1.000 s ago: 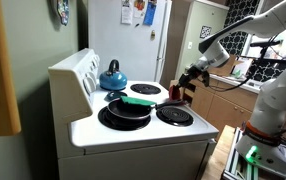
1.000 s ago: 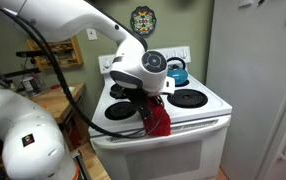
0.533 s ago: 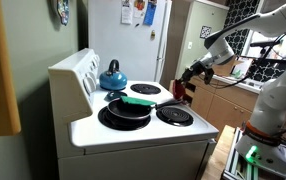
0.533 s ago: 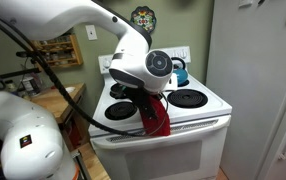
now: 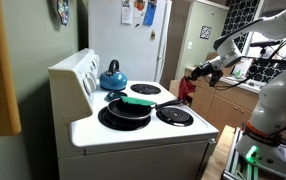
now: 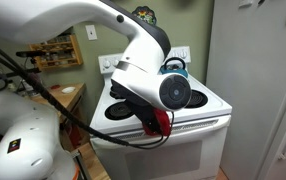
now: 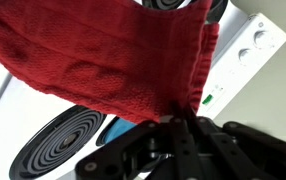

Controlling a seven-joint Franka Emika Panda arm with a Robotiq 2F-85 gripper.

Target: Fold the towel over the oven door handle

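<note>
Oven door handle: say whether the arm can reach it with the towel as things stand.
Probably yes. The claw, shut on the red towel, hangs at the stove's front edge, and nothing shows between it and the handle; pan and kettle sit back on the cooktop.

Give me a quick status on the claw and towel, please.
Claw shut on towel. Towel hanging limp in the air by the stove's front edge, not draped on anything. Nothing in the way seen.
</note>
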